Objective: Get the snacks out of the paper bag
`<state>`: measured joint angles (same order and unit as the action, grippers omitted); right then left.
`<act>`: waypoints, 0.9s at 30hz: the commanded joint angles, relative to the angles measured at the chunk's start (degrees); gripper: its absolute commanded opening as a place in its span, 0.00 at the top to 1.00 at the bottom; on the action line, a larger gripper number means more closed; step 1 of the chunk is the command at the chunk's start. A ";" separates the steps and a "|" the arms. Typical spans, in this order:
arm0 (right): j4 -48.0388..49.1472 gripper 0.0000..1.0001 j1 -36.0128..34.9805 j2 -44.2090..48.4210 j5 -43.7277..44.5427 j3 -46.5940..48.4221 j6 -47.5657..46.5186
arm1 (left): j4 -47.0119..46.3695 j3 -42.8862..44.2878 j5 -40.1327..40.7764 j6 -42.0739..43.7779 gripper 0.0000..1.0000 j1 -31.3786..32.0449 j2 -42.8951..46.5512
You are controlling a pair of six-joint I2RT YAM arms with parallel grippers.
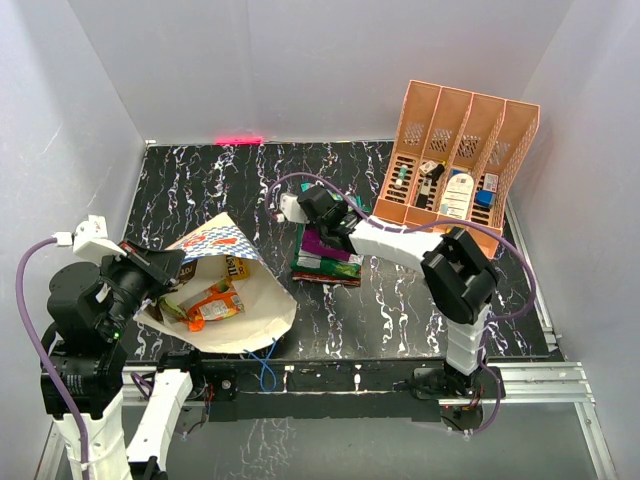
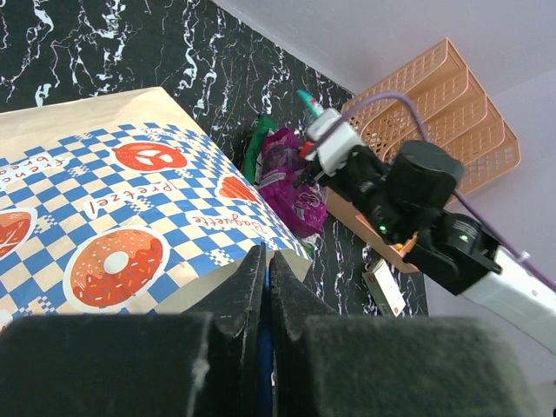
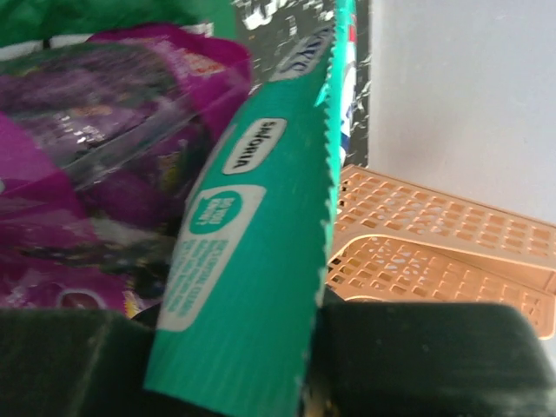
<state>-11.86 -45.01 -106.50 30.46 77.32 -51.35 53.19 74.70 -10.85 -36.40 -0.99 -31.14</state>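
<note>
The paper bag (image 1: pixel 255 300) lies on its side at the front left, mouth open, with orange packets (image 1: pixel 213 304) inside. My left gripper (image 1: pixel 165 268) is at its upper rim; the left wrist view shows the jaws (image 2: pixel 267 256) shut on a blue strip of the checked bag (image 2: pixel 113 200), apparently its handle. My right gripper (image 1: pixel 324 213) hovers over a pile of snacks (image 1: pixel 328 260) in the middle of the table. In the right wrist view it (image 3: pixel 252 347) is shut on a teal packet (image 3: pixel 261 226), above a purple packet (image 3: pixel 95 156) and a green one (image 3: pixel 87 17).
The salmon-orange file rack (image 1: pixel 465 130) with small bottles stands at the back right, also in the right wrist view (image 3: pixel 434 234). A small white-and-red box (image 2: pixel 384 291) lies by the rack. A blue cord (image 1: pixel 265 365) hangs over the table's front edge.
</note>
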 commanded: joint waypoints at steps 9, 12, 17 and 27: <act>-14.25 0.92 -2.12 -8.05 -4.77 8.32 6.32 | 0.57 2.38 1.15 1.02 1.00 0.14 -0.92; -14.38 0.92 -2.18 -7.10 -5.49 7.63 7.54 | 0.52 2.39 1.21 1.13 1.00 0.15 -0.94; -13.05 0.92 -2.18 -2.95 -2.20 6.79 5.47 | 0.16 2.26 0.77 1.10 1.00 0.17 -1.05; -12.91 0.90 -3.97 5.08 -0.35 3.38 5.25 | 0.14 2.34 0.48 0.81 1.00 0.16 -0.91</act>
<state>-25.58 -47.27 -106.76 29.82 81.76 -47.20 54.02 75.42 -9.96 -35.99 -0.99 -31.35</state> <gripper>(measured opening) 0.195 0.014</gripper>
